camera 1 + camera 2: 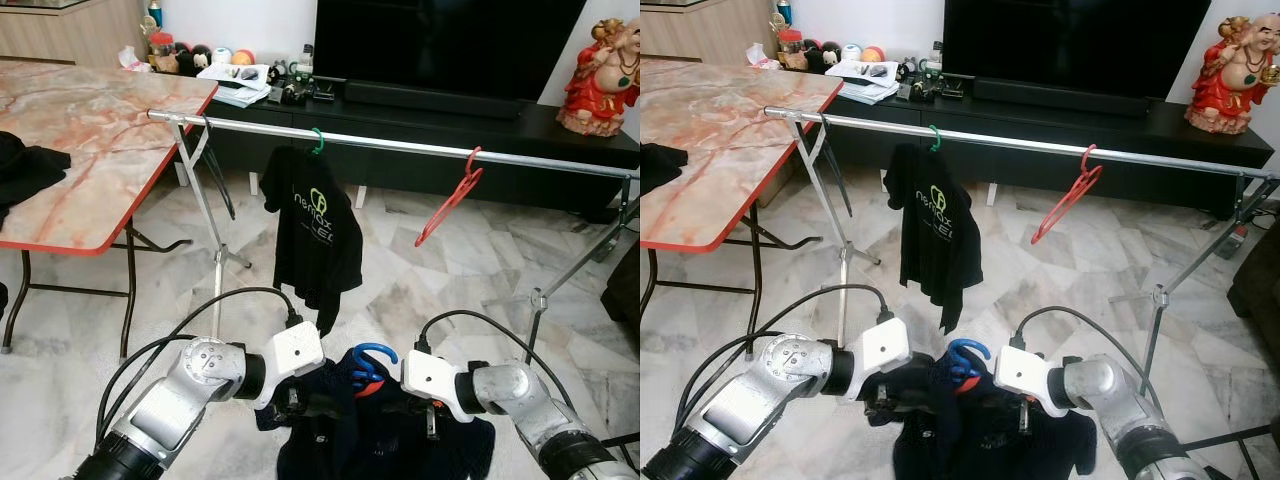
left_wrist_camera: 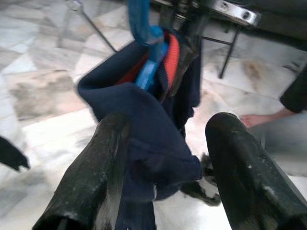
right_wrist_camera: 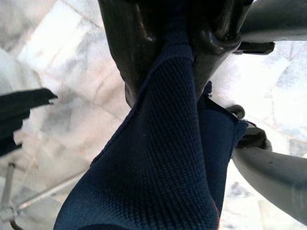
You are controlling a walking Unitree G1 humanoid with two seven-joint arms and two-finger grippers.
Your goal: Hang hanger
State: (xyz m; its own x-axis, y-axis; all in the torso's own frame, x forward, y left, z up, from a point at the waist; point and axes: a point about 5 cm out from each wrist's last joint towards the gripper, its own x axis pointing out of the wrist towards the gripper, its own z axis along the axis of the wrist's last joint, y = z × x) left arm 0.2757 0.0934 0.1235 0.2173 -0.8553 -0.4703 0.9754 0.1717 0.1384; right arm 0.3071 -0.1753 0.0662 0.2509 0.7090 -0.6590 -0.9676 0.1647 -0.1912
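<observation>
Carrying a dressed blue hanger toward the rail

The right tool is holding the navy garment (image 1: 385, 440) low before the robot, its blue hanger (image 1: 372, 362) hook poking up between the tools, well below the rail (image 1: 400, 143). To hang it well, the hook should be rising level above the bar, aiming for the gap between the black T-shirt (image 1: 315, 235) and red hanger (image 1: 450, 198). The left tool (image 2: 163, 167) is spread, cloth bunching between its fingers; the right tool (image 3: 168, 43) is pinching a navy fold.
</observation>
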